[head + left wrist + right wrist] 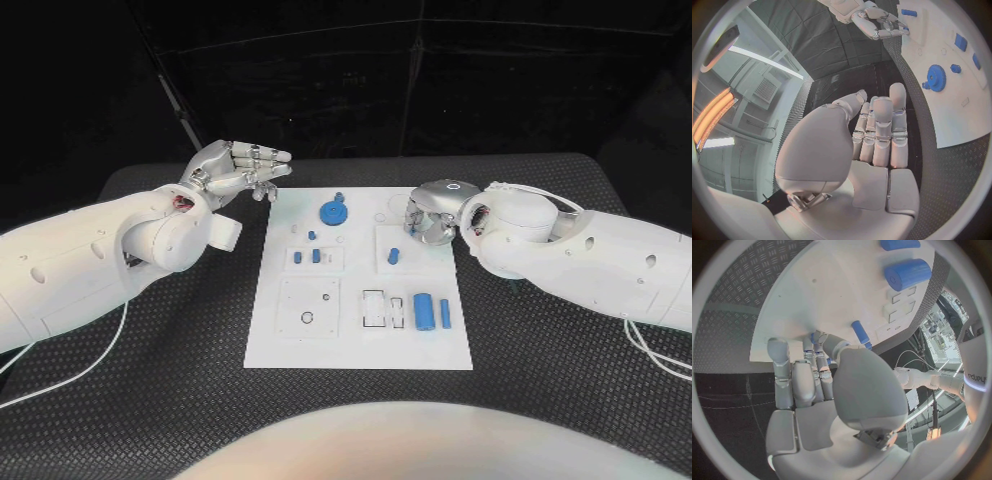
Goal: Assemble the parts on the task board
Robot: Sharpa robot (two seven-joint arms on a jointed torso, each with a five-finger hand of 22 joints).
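Bench [173, 400] carries one white task board [361, 350]: near the front lie one thick blue cylinder [423, 309] and one thin rod [444, 314], farther back several small blue pegs and one blue gear [333, 211]. Right hand [430, 212] hangs over the board's far right corner, fingers curled, grip unclear. Left hand [238, 168] hovers beyond the board's far left corner, fingers bunched, empty.

Task board [361, 345] at mid-table [548, 380]. On it: gear [333, 212] at far left-centre, small pegs [306, 256] just nearer, another peg [394, 256] to their right, cylinder [424, 310] and thin pin [446, 314] side by side, near right.
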